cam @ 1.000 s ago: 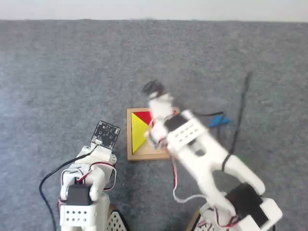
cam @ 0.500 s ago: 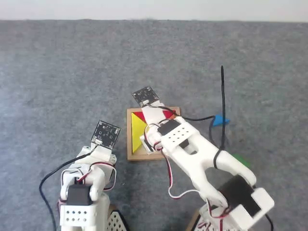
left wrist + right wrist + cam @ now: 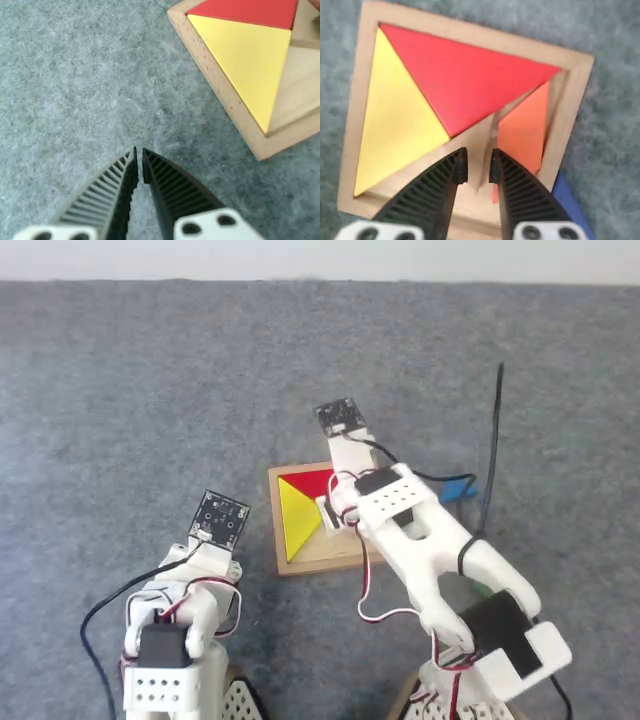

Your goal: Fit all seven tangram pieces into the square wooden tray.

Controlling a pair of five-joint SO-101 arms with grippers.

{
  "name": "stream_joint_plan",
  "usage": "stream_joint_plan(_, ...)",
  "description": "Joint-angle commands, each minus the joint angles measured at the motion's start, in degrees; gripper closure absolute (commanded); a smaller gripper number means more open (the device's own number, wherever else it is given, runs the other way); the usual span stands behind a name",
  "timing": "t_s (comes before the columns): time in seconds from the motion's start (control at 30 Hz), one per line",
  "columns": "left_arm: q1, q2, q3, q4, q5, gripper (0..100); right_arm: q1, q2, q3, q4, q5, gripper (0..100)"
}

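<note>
The square wooden tray (image 3: 290, 565) lies mid-table, slightly turned. A large yellow triangle (image 3: 395, 120) and a large red triangle (image 3: 470, 75) lie flat in it. An orange parallelogram (image 3: 525, 130) rests along the tray's wall beside the red one. My right gripper (image 3: 476, 165) hangs just above the tray's bare wood, open by a narrow gap with nothing between its fingers. A blue piece (image 3: 458, 487) lies on the carpet right of the tray. My left gripper (image 3: 139, 152) is shut and empty over the carpet, short of the tray's near corner (image 3: 260, 147).
Grey carpet (image 3: 150, 390) covers the whole table. A sliver of a green piece (image 3: 483, 588) shows beside the right arm (image 3: 430, 550). Black cables run near the blue piece. The left arm (image 3: 170, 640) stands at the front left.
The right arm swung right and back across the tray. The tray turned slightly and slid a little right. The left arm stayed put.
</note>
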Motion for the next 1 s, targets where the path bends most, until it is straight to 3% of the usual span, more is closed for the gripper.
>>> stream_joint_plan(0.0,-0.26,-1.32,-0.4,0.18,-0.62,98,-1.19,-4.09,-5.27,0.66,0.62,90.8)
stream_joint_plan(0.2,-0.26,-1.32,-0.4,0.18,-0.62,98,-5.67,-14.99,0.0,4.88,0.62,90.8)
stream_joint_plan(0.4,-0.26,-1.32,-0.4,0.18,-0.62,98,1.54,-19.21,9.49,0.92,0.62,90.8)
stream_joint_plan(0.63,-0.26,-1.32,-0.4,0.18,-0.62,98,4.26,-12.26,10.11,-4.09,0.62,90.8)
stream_joint_plan(0.97,-0.26,-1.32,-0.4,0.18,-0.62,98,6.02,2.24,0.26,-4.97,0.26,90.8)
